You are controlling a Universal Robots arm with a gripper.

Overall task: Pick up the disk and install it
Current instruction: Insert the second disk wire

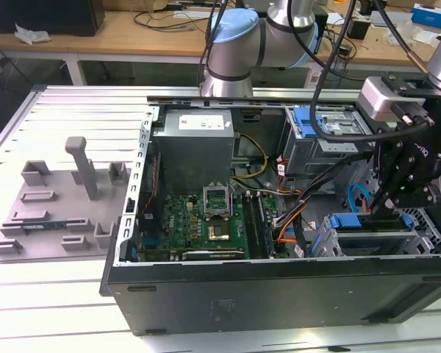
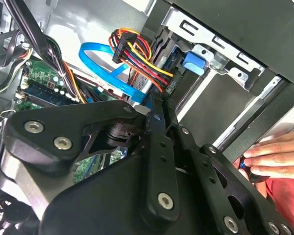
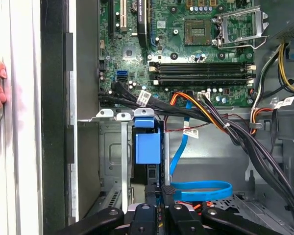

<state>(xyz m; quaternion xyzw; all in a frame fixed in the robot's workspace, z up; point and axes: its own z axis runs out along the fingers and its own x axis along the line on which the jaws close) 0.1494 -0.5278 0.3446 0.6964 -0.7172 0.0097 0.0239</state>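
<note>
Below motherboard, blue-framed disk [image 3: 148,147] upright

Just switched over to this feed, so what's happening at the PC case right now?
The arm's gripper is down inside the open computer case, at the drive bay on the exterior view's right. Its fingers sit closed on the blue-framed disk, which stands edge-on in the bay slot in the first wrist view, so the disk looks partly seated. The motherboard lies exposed nearby, with a blue data cable looping beside the bay. A person's hand is beyond the outside edge of the case.
</note>
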